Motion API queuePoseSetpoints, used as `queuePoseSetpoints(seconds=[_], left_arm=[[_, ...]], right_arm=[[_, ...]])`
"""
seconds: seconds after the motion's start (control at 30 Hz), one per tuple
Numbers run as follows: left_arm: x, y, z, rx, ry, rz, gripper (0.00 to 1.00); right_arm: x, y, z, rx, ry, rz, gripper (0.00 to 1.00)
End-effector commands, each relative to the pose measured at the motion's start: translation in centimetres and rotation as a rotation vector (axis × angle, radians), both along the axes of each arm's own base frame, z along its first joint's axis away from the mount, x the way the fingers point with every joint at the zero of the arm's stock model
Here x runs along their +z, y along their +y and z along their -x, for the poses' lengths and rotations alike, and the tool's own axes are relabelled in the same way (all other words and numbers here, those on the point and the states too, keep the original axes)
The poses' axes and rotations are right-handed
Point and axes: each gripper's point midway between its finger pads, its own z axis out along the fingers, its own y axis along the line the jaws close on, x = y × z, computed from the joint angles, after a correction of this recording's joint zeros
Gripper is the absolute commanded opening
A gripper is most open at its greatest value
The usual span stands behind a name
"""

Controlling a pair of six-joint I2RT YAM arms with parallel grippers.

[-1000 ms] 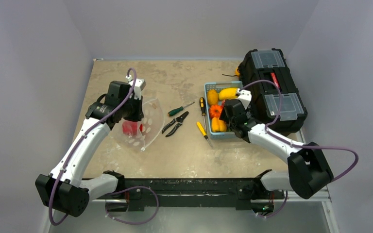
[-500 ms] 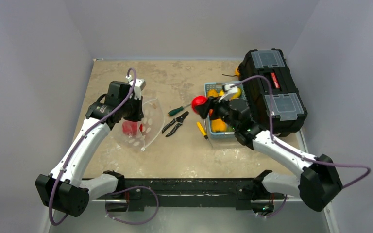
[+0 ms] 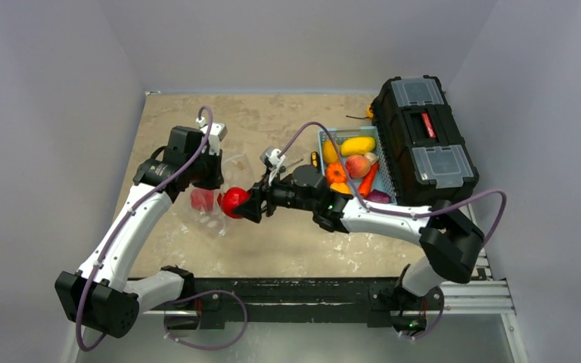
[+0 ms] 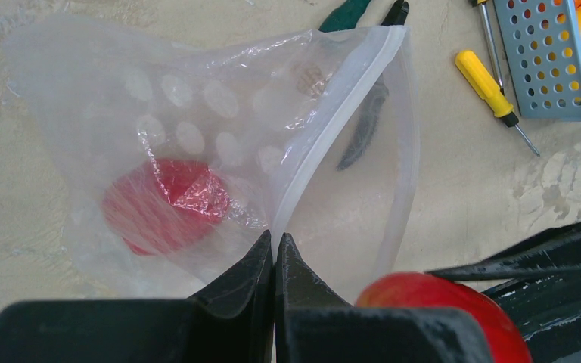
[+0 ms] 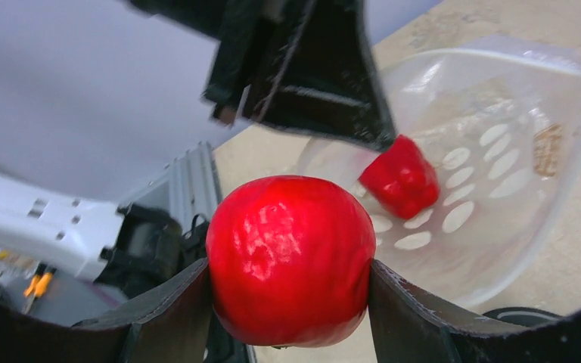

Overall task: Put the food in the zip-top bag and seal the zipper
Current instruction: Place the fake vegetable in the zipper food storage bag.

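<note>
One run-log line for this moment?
left gripper: pinching zip-top bag | right gripper: holding red fruit at bag mouth | inside: one red piece

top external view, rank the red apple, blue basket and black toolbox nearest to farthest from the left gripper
1. red apple, just right of the left gripper, at the zip-top bag mouth.
2. blue basket, farther right, past the middle.
3. black toolbox, at the far right, beyond the basket.

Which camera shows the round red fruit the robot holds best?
The right wrist camera: the round red fruit fills the middle, squeezed in the right gripper. The top camera shows it small beside the zip-top bag; the left wrist camera catches only its top.
</note>
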Motion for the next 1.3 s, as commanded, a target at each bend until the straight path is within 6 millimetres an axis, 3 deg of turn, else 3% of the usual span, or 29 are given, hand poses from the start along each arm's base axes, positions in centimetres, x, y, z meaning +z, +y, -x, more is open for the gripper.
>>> queuePoseSetpoints(seconds=[0.0, 0.2, 0.37, 0.7, 1.03, 1.27], left_arm=[[1.3, -0.1, -0.3, 0.003, -0.045, 0.010, 0.00], [1.5, -0.1, -0.3, 0.003, -0.052, 0.012, 0.00], [1.7, -0.1, -0.3, 0.001, -0.057, 0.014, 0.00], [1.8, 0.1, -0.3, 0.011, -0.067, 0.010, 0.00], [1.9, 0.2, -0.3, 0.013, -0.071, 0.009, 0.00], [1.7, 0.2, -0.4, 0.018, -0.066, 0.005, 0.00]], right_arm=[[1.6, 1.0, -4.2, -0.194, 0.023, -0.020, 0.18], [-0.6, 1.3, -7.0, -0.322, 0.036, 0.064, 0.33], [-0.5, 1.0, -8.6, -0.394, -0.002, 0.098, 0.53], [0.3, 2.7, -9.8, -0.387, -0.038, 0.103, 0.93], [2.0, 0.7, -8.9, -0.399, -0.082, 0.087, 0.96], [2.7, -2.6, -7.8, -0.438, -0.101, 0.088, 0.94]])
